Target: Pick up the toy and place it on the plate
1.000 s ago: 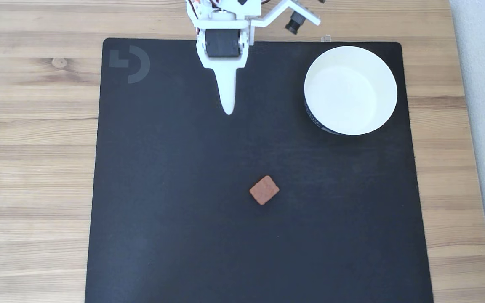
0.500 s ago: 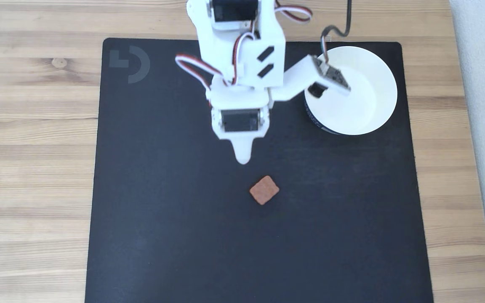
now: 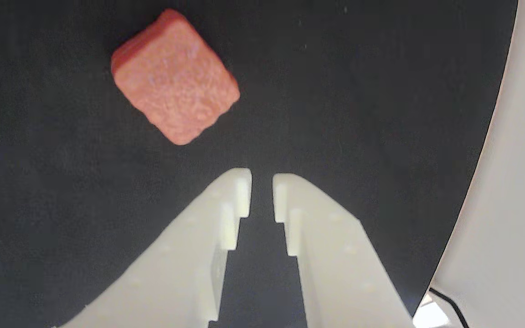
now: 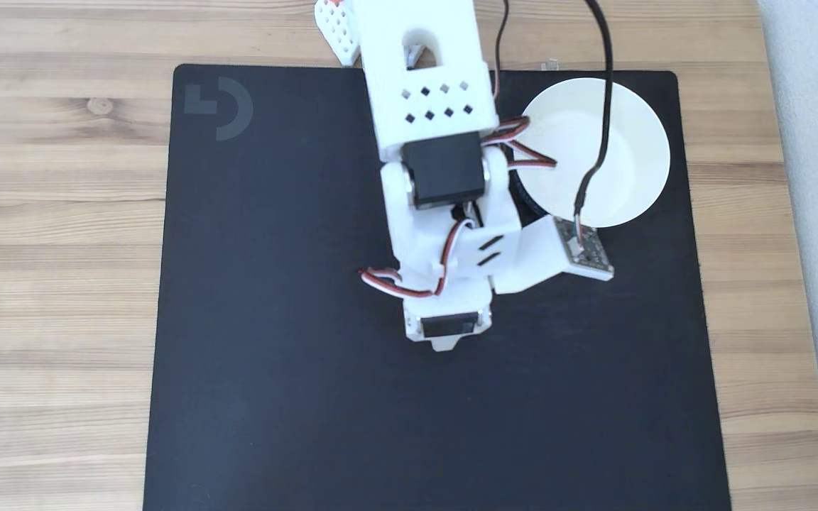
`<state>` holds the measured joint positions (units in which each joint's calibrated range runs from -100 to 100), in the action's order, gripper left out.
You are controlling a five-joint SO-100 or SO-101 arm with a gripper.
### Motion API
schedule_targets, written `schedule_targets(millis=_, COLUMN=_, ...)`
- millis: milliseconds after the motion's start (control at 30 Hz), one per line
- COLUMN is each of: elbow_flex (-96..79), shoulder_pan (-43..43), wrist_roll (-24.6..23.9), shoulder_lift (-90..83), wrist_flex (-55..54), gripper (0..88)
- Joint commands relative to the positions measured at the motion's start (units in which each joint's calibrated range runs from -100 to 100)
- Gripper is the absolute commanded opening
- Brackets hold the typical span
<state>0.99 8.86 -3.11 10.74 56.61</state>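
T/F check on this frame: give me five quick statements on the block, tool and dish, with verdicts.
1. The reddish-brown block lies flat on the black mat. True.
2. The tool is clamped on the block. False: in the wrist view the block lies clear of the fingertips, up and to the left, untouched.
3. The tool's jaws stand only a narrow gap apart with nothing between them. True.
4. The block already sits in the white dish. False: it is on the mat; the dish looks empty.
5. In the fixed view the arm reaches over the wooden table beside the mat. False: it extends over the mat.
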Motion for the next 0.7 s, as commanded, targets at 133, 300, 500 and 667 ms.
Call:
schedule_targets(millis=133, elbow_flex=15.5, shoulder_pan=2.7, wrist_roll=0.2, shoulder_lift=9.6, wrist_flex=9.6, gripper=2.3)
schedule_targets(millis=300, elbow_flex=20.7, shoulder_pan=2.7, wrist_roll=0.2, shoulder_lift=12.7, wrist_flex=13.7, gripper=2.3)
schedule_targets(millis=500, elbow_flex=20.9, shoulder_pan=2.8, wrist_roll=0.2, shoulder_lift=13.0, wrist_flex=13.7, gripper=2.3)
schedule_targets(millis=667, elbow_flex=20.9, shoulder_pan=2.8, wrist_roll=0.2, shoulder_lift=13.0, wrist_flex=13.7, gripper=2.4)
